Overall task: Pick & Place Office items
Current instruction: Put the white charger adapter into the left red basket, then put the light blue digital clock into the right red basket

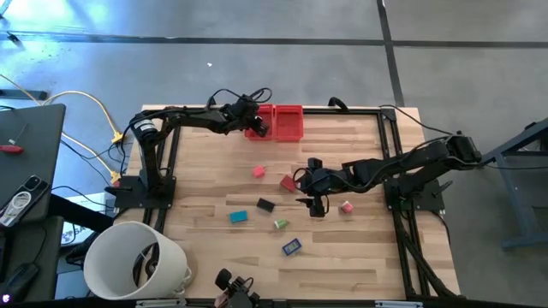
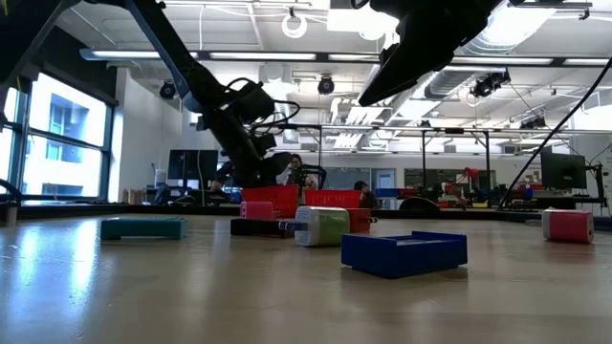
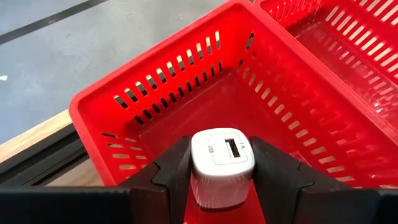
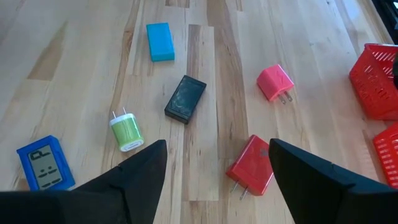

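My left gripper [image 3: 222,154] hangs over the left red bin [image 1: 262,114], shut on a white USB charger [image 3: 222,177]. My right gripper [image 4: 217,149] is open, above the table middle [image 1: 315,202]. A red charger [image 4: 251,165] lies flat below the gap between its fingers, untouched. Lying on the wood farther off are a pink plug [image 4: 274,82], a black block [image 4: 185,98], a teal block [image 4: 160,42], a green plug [image 4: 126,131] and a blue piece [image 4: 43,162]. Another pink piece [image 1: 346,206] sits near the right arm. My left gripper pinches the white charger's body [image 3: 214,186] between its two fingers, one on each side. The end with the USB port [image 3: 231,149] faces up toward the wrist. The charger is lifted clear, above the inside of the left red bin [image 3: 155,68].
Two red slotted bins [image 1: 289,122] stand side by side at the table's far edge. A big white bucket [image 1: 137,261] sits at the near left corner. Black frame rails [image 1: 390,162] run along the table's sides. Bare wood lies toward the near right corner [image 1: 377,257].
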Motion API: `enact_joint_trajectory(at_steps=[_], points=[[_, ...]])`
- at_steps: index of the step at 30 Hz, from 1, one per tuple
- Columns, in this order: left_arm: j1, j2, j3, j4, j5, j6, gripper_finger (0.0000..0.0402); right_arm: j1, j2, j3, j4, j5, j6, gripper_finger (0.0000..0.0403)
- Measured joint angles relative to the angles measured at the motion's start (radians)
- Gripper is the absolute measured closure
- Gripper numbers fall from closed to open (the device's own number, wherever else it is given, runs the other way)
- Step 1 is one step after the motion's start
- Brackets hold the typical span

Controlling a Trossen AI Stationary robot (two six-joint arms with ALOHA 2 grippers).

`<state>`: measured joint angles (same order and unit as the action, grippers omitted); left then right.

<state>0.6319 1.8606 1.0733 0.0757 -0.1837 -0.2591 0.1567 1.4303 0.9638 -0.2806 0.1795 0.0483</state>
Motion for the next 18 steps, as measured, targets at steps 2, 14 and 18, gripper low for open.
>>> enact_joint_trajectory(at_steps=[2, 14, 18], points=[[0.0, 0.0, 0.0, -0.001, 0.0, 0.004, 0.026, 0.0, 0.0, 0.0, 0.0, 0.0, 0.0, 0.0133], [-0.002, 0.0, 0.0, -0.011, -0.009, 0.0, 0.0205, 0.0, 0.0, 0.0, 0.008, 0.0, 0.0, 0.0133], [-0.002, -0.002, 0.0, -0.003, -0.009, 0.06, 0.0204, 0.0, 0.0, 0.0, 0.008, 0.0, 0.0, 0.0133]])
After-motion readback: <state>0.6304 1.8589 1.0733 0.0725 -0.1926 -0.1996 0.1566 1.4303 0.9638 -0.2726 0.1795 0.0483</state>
